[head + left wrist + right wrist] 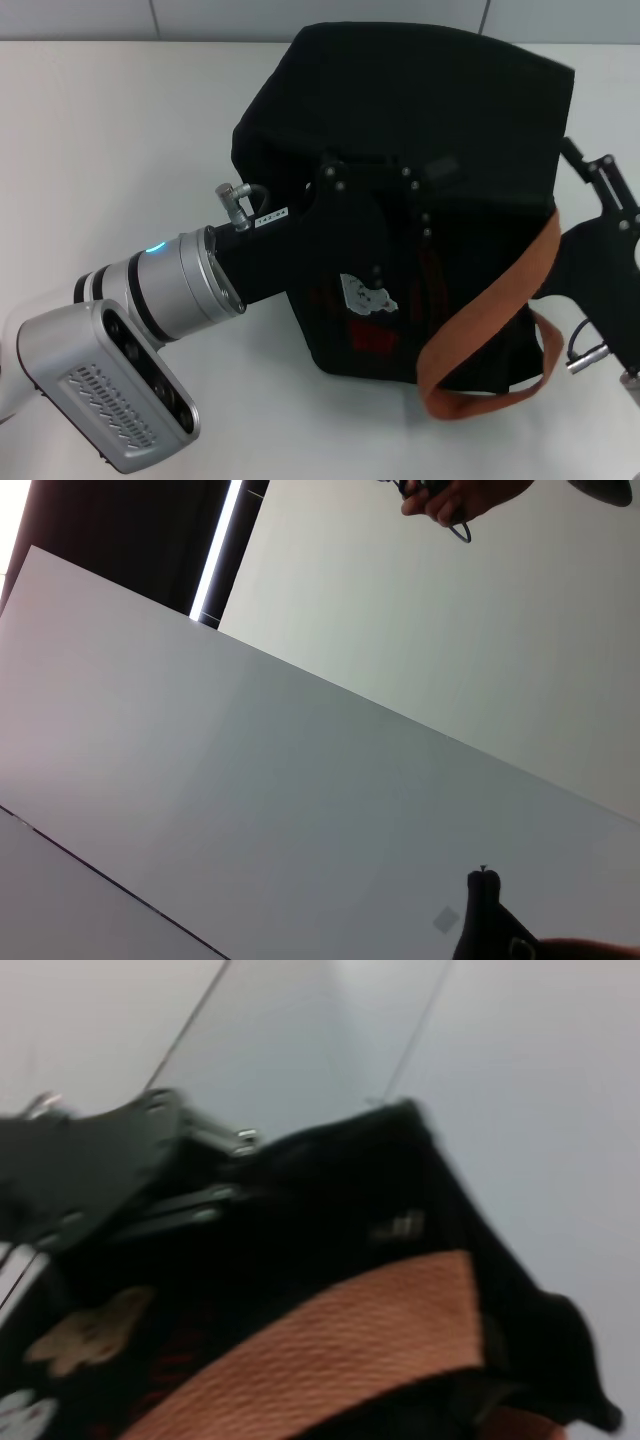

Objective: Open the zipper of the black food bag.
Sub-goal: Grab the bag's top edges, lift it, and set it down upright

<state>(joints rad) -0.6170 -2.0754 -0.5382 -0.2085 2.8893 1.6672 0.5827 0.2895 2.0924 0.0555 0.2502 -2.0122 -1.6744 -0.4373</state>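
The left gripper is laid over the top front of the black food bag, its dark body merging with the fabric; whether its fingers are parted or closed on anything cannot be told, since they are lost against the black cloth, and its own wrist view is turned away towards a pale wall and shows no bag at all; it is judged to be placed there because the zipper is expected along the bag's top edge, though the zipper itself cannot be made out in any view. The right gripper is held at the bag's far right side, near the upper corner; its dark linkage is seen beside the fabric, but nothing is gripped; it is probably stationed there so that the bag can be steadied while the other arm pulls. The bag is stood on a white table, slightly turned, with an orange-brown strap draped across its front and looped onto the table below; a small cartoon bear picture and reddish lettering are seen on the front panel. The bag's top is judged to be not yet opened, since no gap or lining is shown.
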